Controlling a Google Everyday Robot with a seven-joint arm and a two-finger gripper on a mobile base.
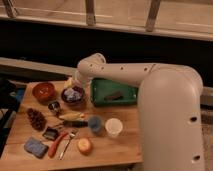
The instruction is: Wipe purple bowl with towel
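The robot's white arm (125, 75) reached in from the right over a crowded wooden tabletop (125, 147). Its pincer (70, 84) hovered well above the far rim of the purple bowl (73, 100), tucked under the bent wrist, so whether it was wide, narrow or holding anything could not be told. A yellowish patch showed just beside it, too indistinct to name.

The purple bowl stood toward the back left of the tabletop, between an orange-red bowl (44, 92) on its left and a green tray (102, 97) on its right. A pale, bluish crumple that looked like the towel (73, 93) lay inside it. A small dark object (115, 95) rested in the tray.

In front of the bowl stood a little metal cup (54, 106), with a pine cone (36, 119) further left and a yellowish, banana-like item (71, 116) near the middle. A blue cup (95, 124) and a white cup (113, 128) stood side by side, close but apart.

Along the near edge lay a blue sponge (36, 147), a small dark box (50, 133), a red-handled tool (56, 145), a metal utensil (67, 141) and an orange fruit (84, 145).

The robot's bulky white body (172, 125) filled the right foreground — hiding the tabletop's right end. The arm itself crossed above the tray's back edge. Behind ran a dark ledge and pale upright posts (90, 12).
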